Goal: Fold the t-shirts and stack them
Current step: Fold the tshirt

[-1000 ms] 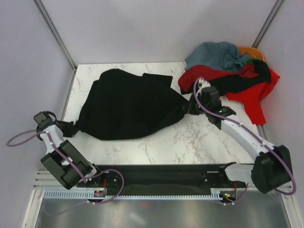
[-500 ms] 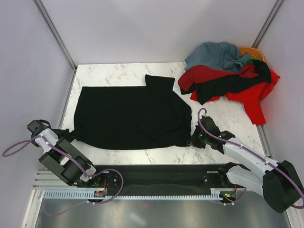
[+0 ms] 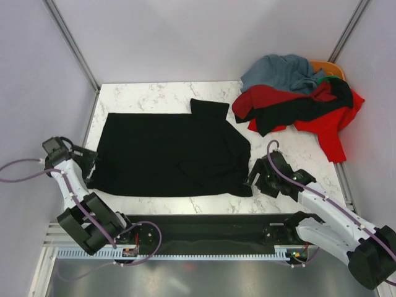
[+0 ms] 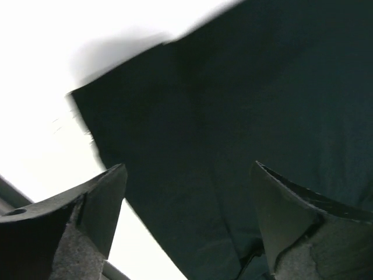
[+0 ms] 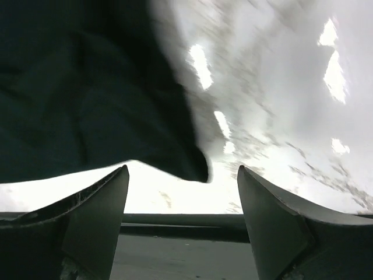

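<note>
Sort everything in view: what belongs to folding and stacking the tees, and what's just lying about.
Job:
- black t-shirt, spread flat
- heap of t-shirts in red, grey-blue and black, far right corner
- left hand and right hand, both open

Not of the job:
- marble table
- black base rail at the near edge

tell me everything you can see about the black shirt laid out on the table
The black t-shirt is soft, plain dark cloth, spread flat on the marble table, roughly rectangular, one sleeve poking toward the far edge. Some creases sit near its near-right corner. The left gripper is at its left edge and the right gripper at its near-right corner, both open, neither clamping it.
</note>
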You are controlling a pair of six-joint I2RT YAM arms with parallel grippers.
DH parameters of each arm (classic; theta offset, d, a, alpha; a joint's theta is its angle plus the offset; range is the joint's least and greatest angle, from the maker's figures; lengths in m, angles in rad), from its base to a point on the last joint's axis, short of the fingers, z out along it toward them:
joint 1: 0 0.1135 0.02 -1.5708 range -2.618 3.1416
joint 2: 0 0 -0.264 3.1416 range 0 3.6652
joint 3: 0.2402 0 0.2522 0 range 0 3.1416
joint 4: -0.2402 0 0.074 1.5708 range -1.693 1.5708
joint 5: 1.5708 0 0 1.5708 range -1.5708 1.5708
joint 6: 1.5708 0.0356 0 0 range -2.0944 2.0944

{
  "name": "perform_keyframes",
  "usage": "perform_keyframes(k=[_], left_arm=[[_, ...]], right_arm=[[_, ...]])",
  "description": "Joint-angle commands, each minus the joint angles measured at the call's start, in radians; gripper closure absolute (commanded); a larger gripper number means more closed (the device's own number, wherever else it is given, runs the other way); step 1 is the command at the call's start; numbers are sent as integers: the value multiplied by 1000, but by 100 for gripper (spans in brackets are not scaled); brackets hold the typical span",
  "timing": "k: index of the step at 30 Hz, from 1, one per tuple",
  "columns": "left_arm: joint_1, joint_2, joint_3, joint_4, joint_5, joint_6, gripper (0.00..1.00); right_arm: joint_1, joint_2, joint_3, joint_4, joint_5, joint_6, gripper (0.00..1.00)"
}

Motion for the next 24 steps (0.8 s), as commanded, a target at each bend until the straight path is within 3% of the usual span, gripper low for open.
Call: perform_keyframes(k=[1, 6, 9, 13, 15, 16, 19, 21, 24], left_arm=[[-136, -32, 138, 12, -115, 55, 6], [-247, 62, 276, 12, -102, 98, 5], [-303, 95, 286, 15, -82, 130, 8], [-400, 71, 195, 62, -65, 142, 9], [-429, 59, 125, 104, -63, 145, 9], [-434, 48, 102, 118, -62, 147, 10], [-452, 28, 31, 155, -66, 152, 11], [-472, 20, 32, 167, -49, 149, 12], [-486, 20, 35, 176, -63, 150, 12]], right_arm=[[21, 79, 187, 20, 93, -140, 18], [26, 461, 573, 81, 126, -339, 18], [17, 700, 847, 100, 202, -410, 18], [-44, 1021, 1316, 71, 176, -464, 18], [-63, 1218, 1482, 42, 142, -468, 19], [-75, 1351, 1661, -9, 145, -474, 20], [-98, 1574, 1950, -54, 119, -484, 21], [-107, 1644, 2020, -35, 114, -482, 21], [-129, 1696, 1993, 60, 133, -468, 23]])
